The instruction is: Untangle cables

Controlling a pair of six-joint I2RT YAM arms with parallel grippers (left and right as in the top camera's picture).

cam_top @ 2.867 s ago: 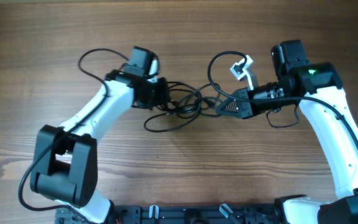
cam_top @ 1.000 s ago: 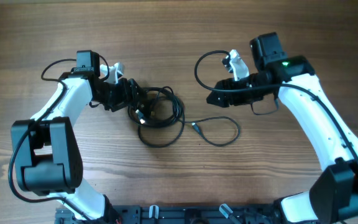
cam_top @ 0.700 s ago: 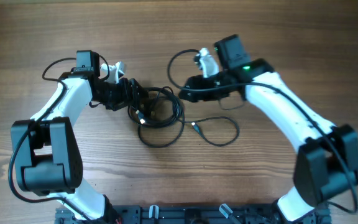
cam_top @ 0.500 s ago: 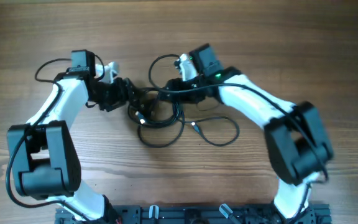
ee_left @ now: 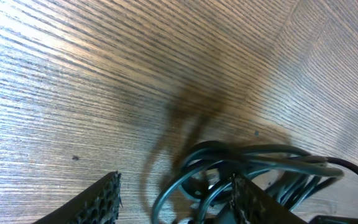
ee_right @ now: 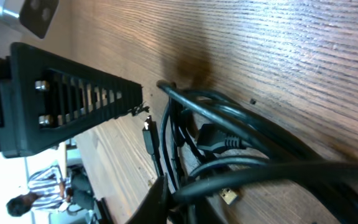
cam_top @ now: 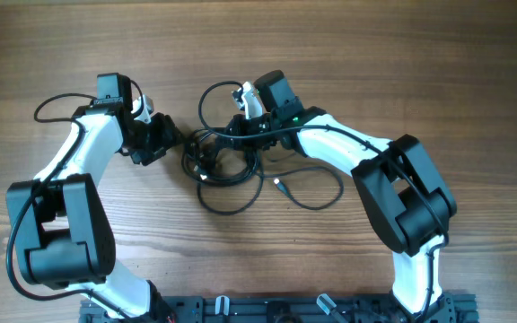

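We judge the untangling to be at an early-to-middle stage. On the brown wood-grain table (cam_top: 375,54), most of the thin black flexible cables (cam_top: 227,161) sit in one knotted bundle of overlapping loops, between the two wrists and near the table's middle. One thin black cord (cam_top: 312,206) lies in an open curl beside the bundle, on the right arm's side, with its small plug end (cam_top: 281,184) flat on the wood. It looks mostly drawn out, but we cannot tell whether its far end is clear of the knot.

The left gripper (cam_top: 173,141) is at the bundle's edge. In its wrist view its jaws stand apart (ee_left: 179,208), with cable loops (ee_left: 253,165) reaching in between them and nothing pinched.

The right gripper (cam_top: 215,136) reaches into the opposite side of the bundle. Its jaws are together (ee_right: 161,198), tips buried among crossing strands (ee_right: 229,149). A strand seems to run out from the tips, yet we cannot tell whether it is truly clamped.

What is done, then, is at most one cord pulled aside. The main knot is not yet opened, and each cord in it has yet to be drawn out and laid separately.
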